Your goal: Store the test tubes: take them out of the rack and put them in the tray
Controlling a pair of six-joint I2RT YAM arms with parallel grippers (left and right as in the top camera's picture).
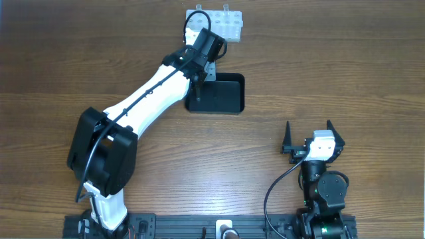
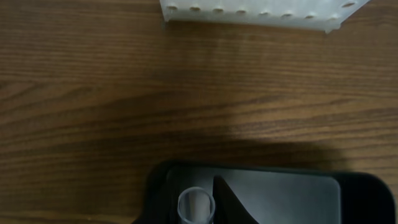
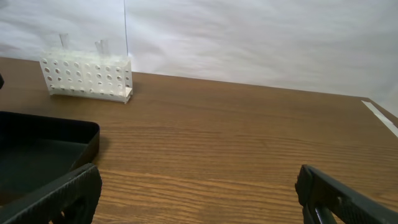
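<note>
Brown wooden table [image 1: 332,79] carries a white rack [image 1: 222,23] with two tubes [image 3: 64,40] standing in it, and just beside it a black tray [image 1: 242,93]. We see the left gripper [image 1: 198,93] over the tray's left end, pinching a test tube [image 2: 196,205], open mouth toward the wrist camera. The left arm [image 1: 153,93] stretches diagonally across the table. Our right gripper [image 1: 309,126] sits near its base, fingers spread wide, well apart from the tray.
</note>
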